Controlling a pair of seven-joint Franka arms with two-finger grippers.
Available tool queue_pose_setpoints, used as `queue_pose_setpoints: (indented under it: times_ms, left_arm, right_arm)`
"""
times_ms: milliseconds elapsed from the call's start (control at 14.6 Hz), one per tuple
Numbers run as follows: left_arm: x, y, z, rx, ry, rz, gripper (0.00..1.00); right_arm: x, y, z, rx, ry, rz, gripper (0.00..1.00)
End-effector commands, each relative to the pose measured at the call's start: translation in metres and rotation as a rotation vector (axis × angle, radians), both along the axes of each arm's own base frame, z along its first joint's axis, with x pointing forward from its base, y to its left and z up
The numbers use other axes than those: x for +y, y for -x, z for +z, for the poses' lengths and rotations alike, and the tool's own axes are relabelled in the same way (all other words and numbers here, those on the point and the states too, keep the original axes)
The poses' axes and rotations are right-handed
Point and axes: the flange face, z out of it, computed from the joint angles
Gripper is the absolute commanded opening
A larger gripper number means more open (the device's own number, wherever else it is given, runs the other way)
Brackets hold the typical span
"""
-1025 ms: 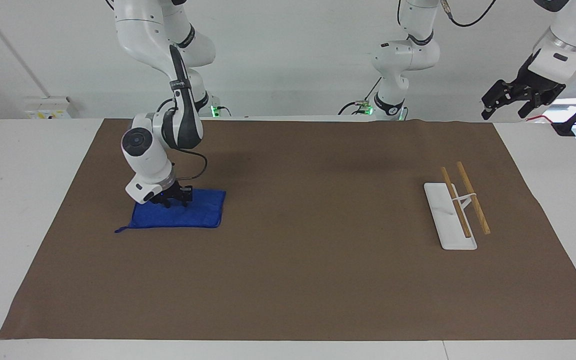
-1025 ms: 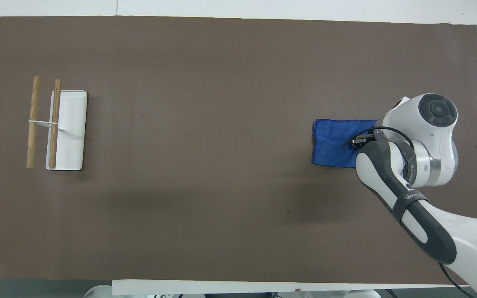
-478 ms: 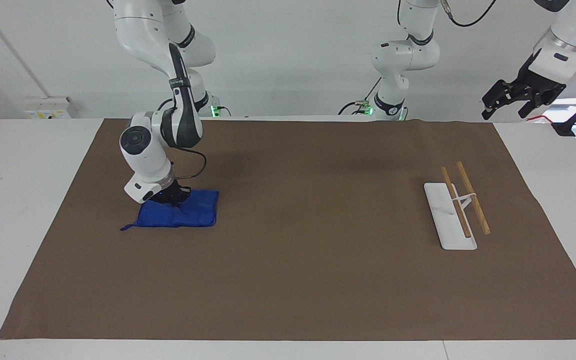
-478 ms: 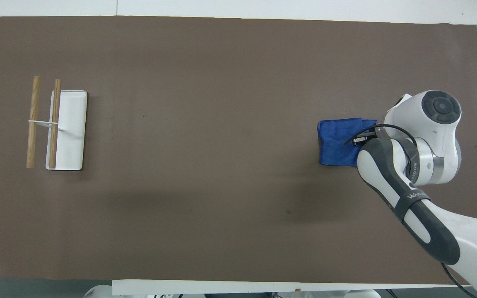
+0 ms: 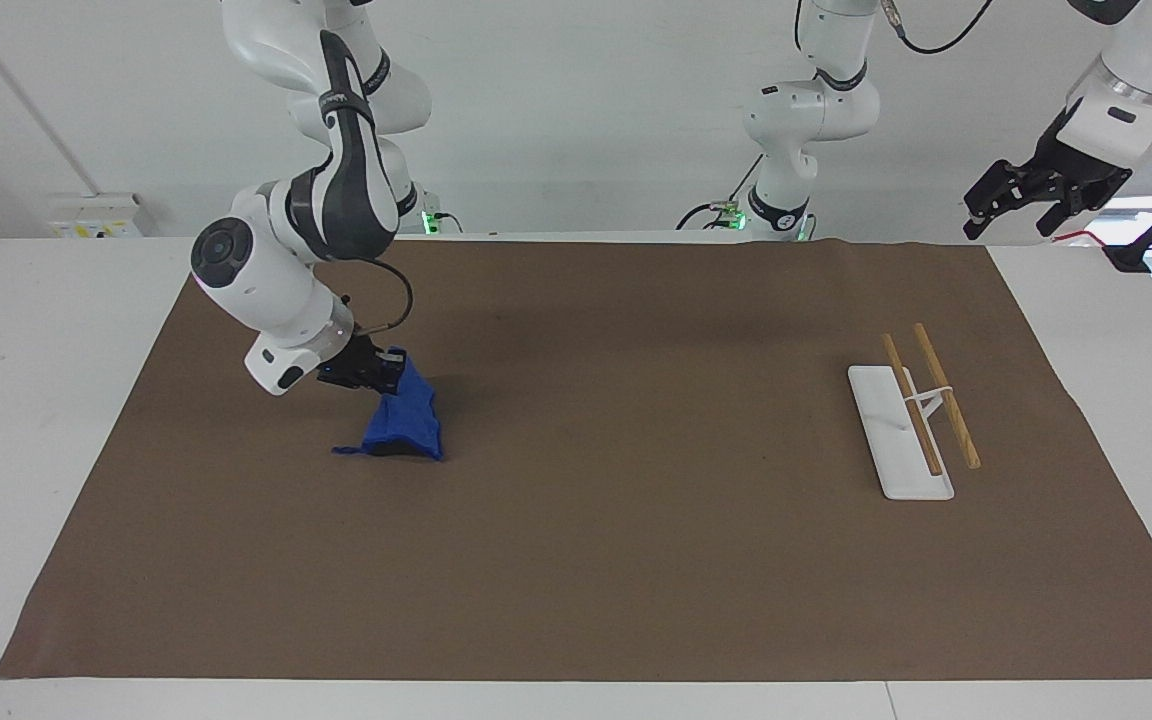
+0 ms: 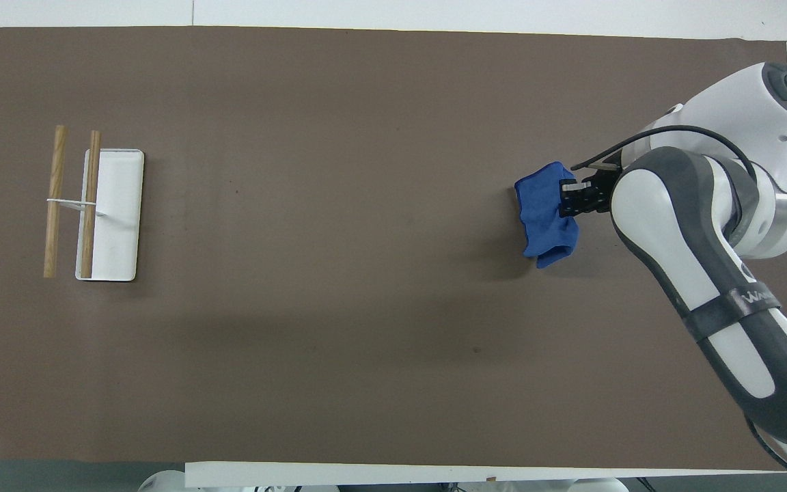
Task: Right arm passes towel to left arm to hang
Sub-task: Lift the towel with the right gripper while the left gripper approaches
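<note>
The blue towel hangs crumpled from my right gripper, which is shut on its upper edge. The towel's lower edge and loop tail still touch the brown mat. In the overhead view the towel shows bunched beside the right gripper, over the right arm's end of the table. My left gripper waits raised, up off the left arm's end of the table; it does not show in the overhead view.
A white towel rack with two wooden rails stands at the left arm's end of the mat; it also shows in the overhead view. White tabletop borders the mat.
The right gripper closed on the flat towel, then rose and swung toward the table's middle, lifting the towel so it hangs bunched. The left arm has not moved.
</note>
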Motion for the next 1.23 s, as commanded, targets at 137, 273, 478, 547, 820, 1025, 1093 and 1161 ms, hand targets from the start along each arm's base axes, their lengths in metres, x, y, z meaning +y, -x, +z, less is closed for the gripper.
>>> queue_pose_setpoints:
  times_ms: [137,273,478,547,820,1025,1093,1161]
  left_arm:
    - [0.001,0.015,-0.028,-0.074,-0.01,0.013,1.0]
    - [-0.008,0.018,-0.049,-0.072,-0.012,0.094,1.0]
    - [-0.044,0.014,-0.077,-0.077,-0.013,0.238,1.0]
    - [-0.063,0.012,-0.092,-0.095,-0.01,0.334,1.0]
    - [-0.114,0.014,-0.111,-0.126,0.008,0.522,1.0]
    - [-0.132,0.018,-0.114,-0.12,0.009,0.554,1.0]
    - [-0.137,0.02,-0.114,-0.12,0.01,0.567,1.0]
    - [-0.143,0.021,-0.114,-0.119,0.011,0.593,1.0]
  right_arm:
    - [0.101,0.012,0.022,0.134,-0.162,-0.235,0.0]
    - [0.132,0.021,0.025,0.215,-0.225,-0.334,0.0]
    - [0.186,0.038,0.034,0.339,-0.328,-0.49,0.0]
    - [0.198,0.04,0.038,0.372,-0.367,-0.553,0.0]
    - [0.238,0.052,0.043,0.464,-0.466,-0.739,0.0]
    - [0.266,0.063,0.044,0.539,-0.521,-0.875,0.0]
    - [0.272,0.067,0.045,0.545,-0.534,-0.886,0.0]
    - [0.279,0.071,0.046,0.555,-0.54,-0.901,0.0]
